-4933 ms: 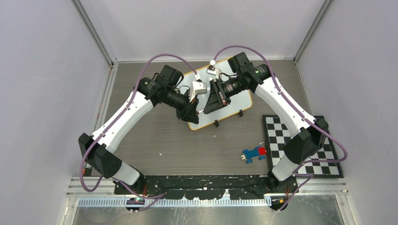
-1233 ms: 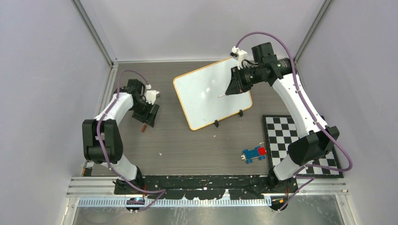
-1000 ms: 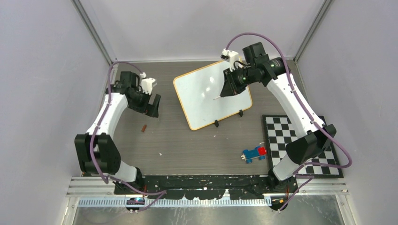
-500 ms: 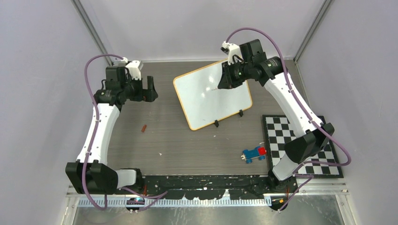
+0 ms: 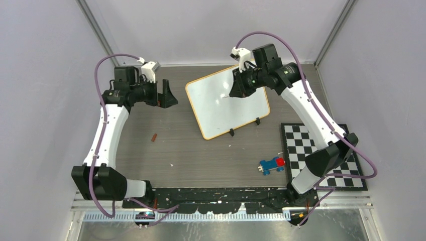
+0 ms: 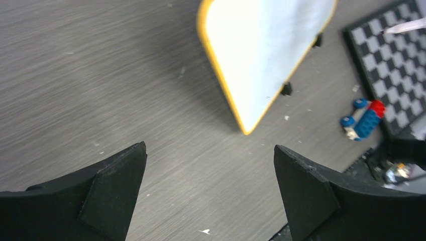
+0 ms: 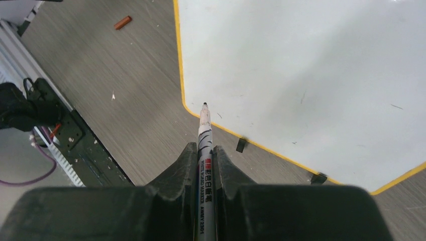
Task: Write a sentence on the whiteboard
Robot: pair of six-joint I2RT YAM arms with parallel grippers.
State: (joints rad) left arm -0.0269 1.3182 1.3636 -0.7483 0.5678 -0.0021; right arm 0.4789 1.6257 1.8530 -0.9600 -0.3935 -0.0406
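1. Since the earliest view, where both pincers met over the board, the left pincer [image 5: 167,96] has swung off to the far left of the worktop [image 5: 201,155]. Its jaws now stand wide apart, holding nothing. The right pincer [image 7: 203,150] has edged toward the board's far side.
2. The right pincer is clamped on a marker [image 7: 205,123], bare tip forward. A small reddish cap [image 5: 154,136] lies on the worktop, well apart from the board.
3. The whiteboard [image 5: 221,113] stands propped at a slant and askew at the far middle of the worktop. No lettering shows on it, only faint specks.
4. Step in hand, as I judge it: bringing the tip to the starting point. Whether it touches yet, I cannot tell.
5. The next move calls for a gentle descent to contact, then light, even strokes, since the board could slide under a firm press.
6. Readable: the barrel says "WHITEBOARD MARKER" beside red characters; the smaller print is too fine to trust.
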